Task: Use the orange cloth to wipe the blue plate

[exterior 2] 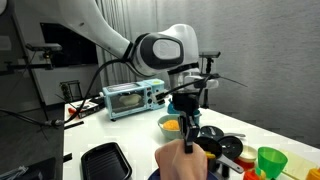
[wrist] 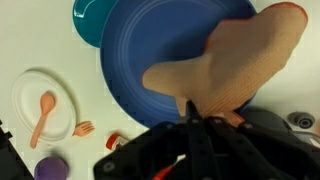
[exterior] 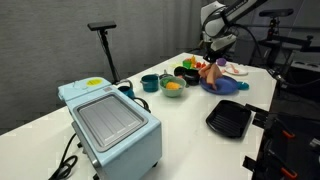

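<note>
The blue plate point(wrist: 150, 55) fills the upper middle of the wrist view. The orange cloth point(wrist: 235, 65) hangs from my gripper point(wrist: 195, 112) and drapes over the plate's right side. The jaws are shut on the cloth's lower edge. In an exterior view the gripper point(exterior: 213, 55) holds the cloth point(exterior: 212, 70) just above the plate point(exterior: 226, 86) at the far end of the table. In an exterior view the cloth point(exterior 2: 183, 160) hangs below the gripper point(exterior 2: 186, 110) and hides part of the plate.
A white plate point(wrist: 45, 100) with a pink spoon point(wrist: 43, 115) lies left of the blue plate, a teal bowl point(wrist: 95, 20) above it. A toaster oven point(exterior: 110, 120), a black tray point(exterior: 230, 120), bowls point(exterior: 172, 88) and cups point(exterior 2: 270, 160) stand on the white table.
</note>
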